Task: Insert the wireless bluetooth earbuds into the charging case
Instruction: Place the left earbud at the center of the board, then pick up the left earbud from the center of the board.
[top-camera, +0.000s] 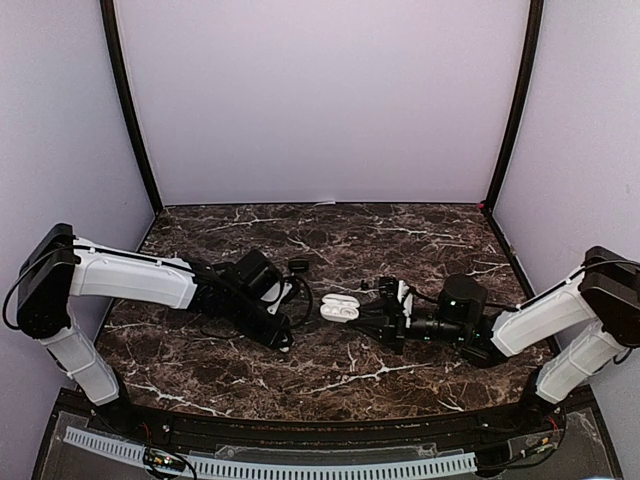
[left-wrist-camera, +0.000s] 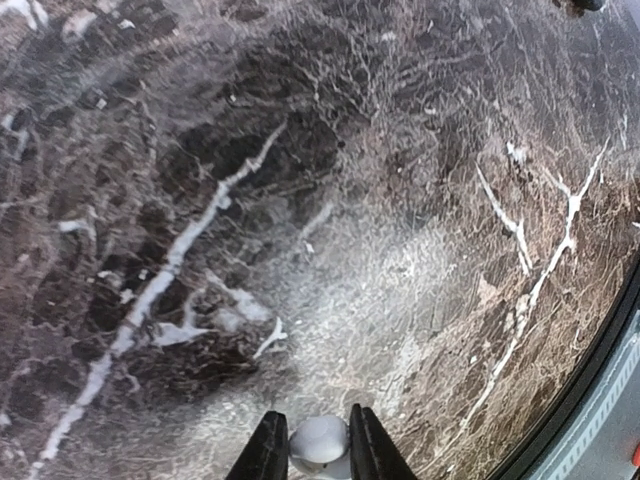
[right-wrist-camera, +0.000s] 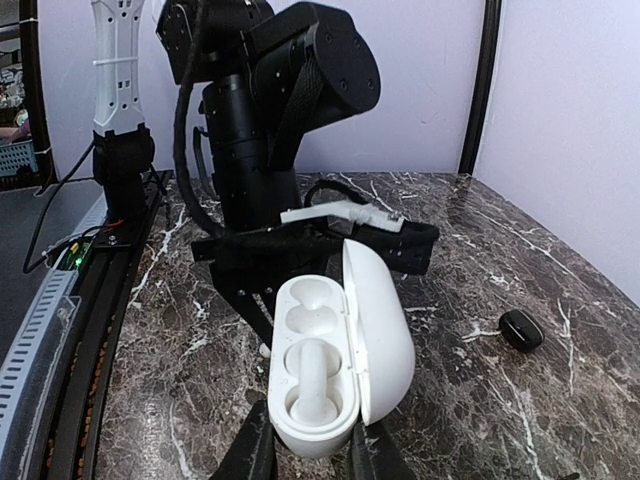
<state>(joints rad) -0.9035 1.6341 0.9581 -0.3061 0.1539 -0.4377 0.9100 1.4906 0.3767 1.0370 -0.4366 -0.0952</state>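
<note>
A white charging case (right-wrist-camera: 335, 365) lies open, its lid swung to the right. One white earbud (right-wrist-camera: 318, 385) sits in its near slot; the far slot (right-wrist-camera: 312, 305) is empty. My right gripper (right-wrist-camera: 310, 445) is shut on the case's near end; in the top view the case (top-camera: 340, 310) is at the table's middle, held by that gripper (top-camera: 368, 316). My left gripper (left-wrist-camera: 320, 445) is part open around a second white earbud (left-wrist-camera: 320, 438), low over the marble just left of the case (top-camera: 284, 338).
A small black object (right-wrist-camera: 521, 329) lies on the marble beyond the case, also in the top view (top-camera: 298, 265). The left arm's wrist and cables (right-wrist-camera: 270, 110) stand close behind the case. The table's front edge (left-wrist-camera: 600, 400) is near the left gripper.
</note>
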